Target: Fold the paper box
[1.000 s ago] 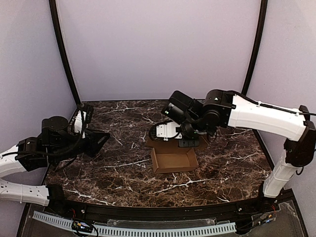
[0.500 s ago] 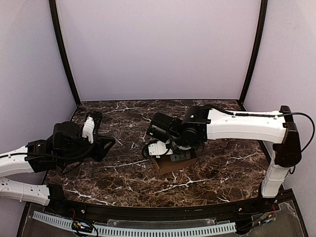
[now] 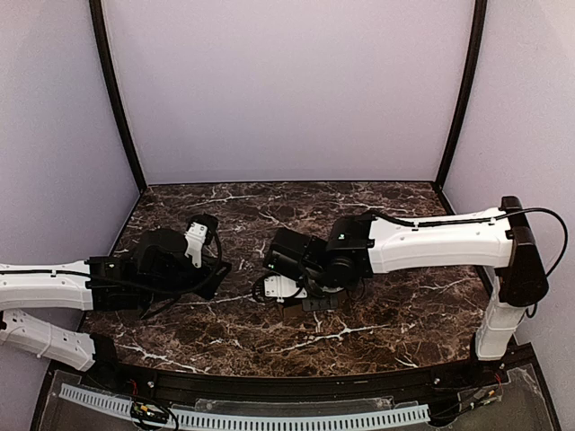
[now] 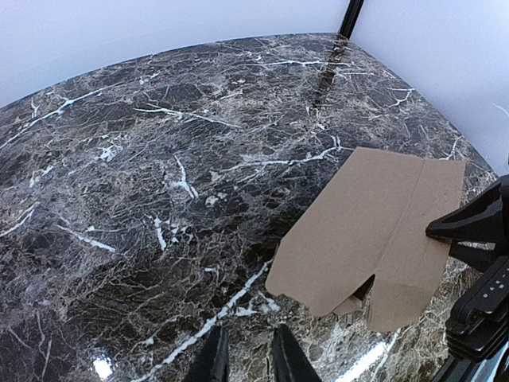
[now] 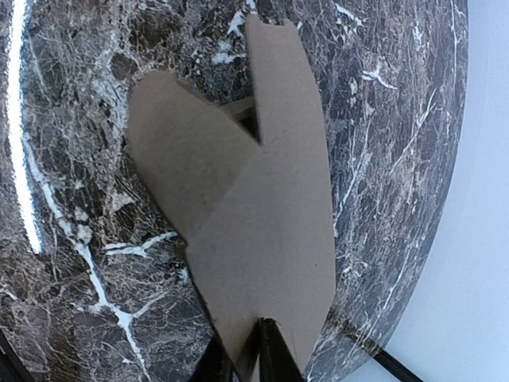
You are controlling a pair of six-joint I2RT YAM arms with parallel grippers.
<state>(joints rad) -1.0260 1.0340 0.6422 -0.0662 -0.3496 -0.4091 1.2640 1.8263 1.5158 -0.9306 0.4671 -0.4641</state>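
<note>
- Dark marble veined with white forms the table (image 3: 409,314), closed in by pale lilac walls (image 3: 287,90) with black poles (image 3: 112,99) at the corners.
- The paper box (image 4: 374,231) lies on the marble near the middle of the table, a plain brown cardboard piece with a crease running along its length.
- At one end of the paper box two angled flaps stick out with a notch between them, and a small tab shows inside that notch.
- From above, the paper box is almost wholly hidden beneath the right arm's wrist.
- The right arm (image 3: 431,238) reaches in from the right of the paper box, stretched low across the table.
- The right gripper (image 5: 242,338) sits at the long side of the paper box, near the flaps; its jaws seem pinched onto the cardboard edge there, though only the fingertips show in the wrist view.
- The left arm (image 3: 45,287) comes in from the left of the paper box and stops short of it.
- The left gripper (image 4: 249,338) hangs above bare marble just left of the paper box, pointing toward its flapped end, apart from the cardboard.
- Its jaws stand slightly apart with nothing between them.
</note>
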